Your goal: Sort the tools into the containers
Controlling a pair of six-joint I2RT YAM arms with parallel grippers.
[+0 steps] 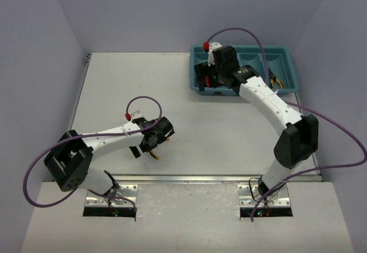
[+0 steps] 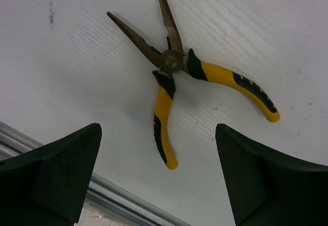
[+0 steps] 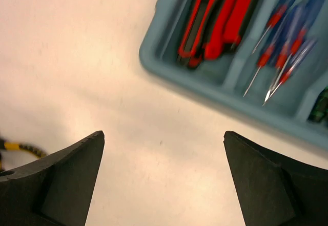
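Yellow-handled pliers lie spread open on the white table, just ahead of my left gripper, which is open and empty above them. In the top view the left gripper hovers near the table's front edge with a pliers handle tip showing under it. The teal tray stands at the far right. My right gripper is open and empty over the tray's near-left corner. In the right wrist view the right gripper is over bare table beside the tray, which holds red-and-black utility knives and blue-handled screwdrivers.
A second pair of yellow-handled pliers lies in the tray's rightmost compartment. A black-and-green tool shows at the right edge of the right wrist view. A metal rail runs along the table's front edge just behind the left gripper.
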